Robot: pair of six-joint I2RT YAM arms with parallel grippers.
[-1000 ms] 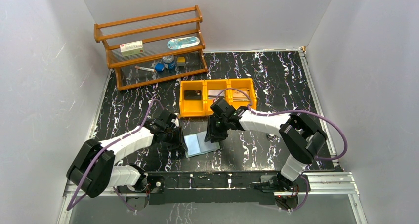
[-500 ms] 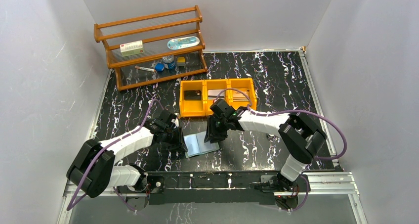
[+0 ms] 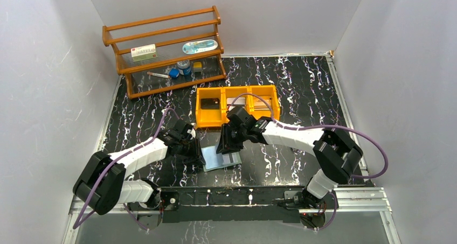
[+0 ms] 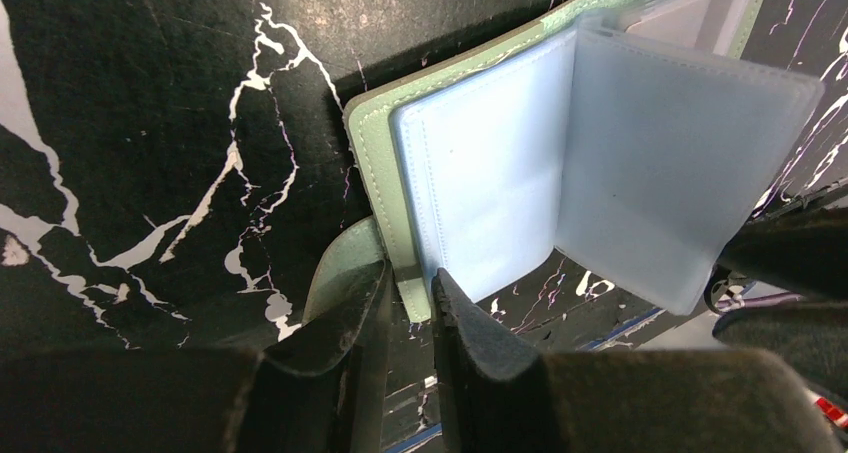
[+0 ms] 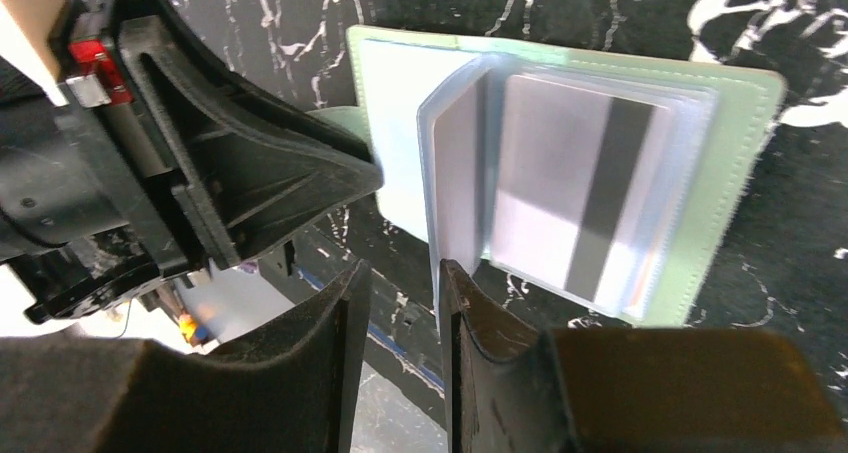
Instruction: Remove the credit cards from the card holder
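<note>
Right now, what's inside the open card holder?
The card holder lies open. One silvery card with a dark stripe shows through its clear sleeves. Any cards beneath it are covered.

From above, the right arm's fingers (image 3: 223, 147) hide the far part of the card holder (image 3: 213, 160). The sleeved credit cards (image 5: 590, 203) show blurred through frosted plastic. Items on the wooden shelf (image 3: 161, 62) include a small box and a blue jar.

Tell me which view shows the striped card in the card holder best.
The right wrist view: the striped card is large and clear in the open card holder. The left wrist view shows only a grey corner behind a sleeve; the top view shows it tiny.
</note>
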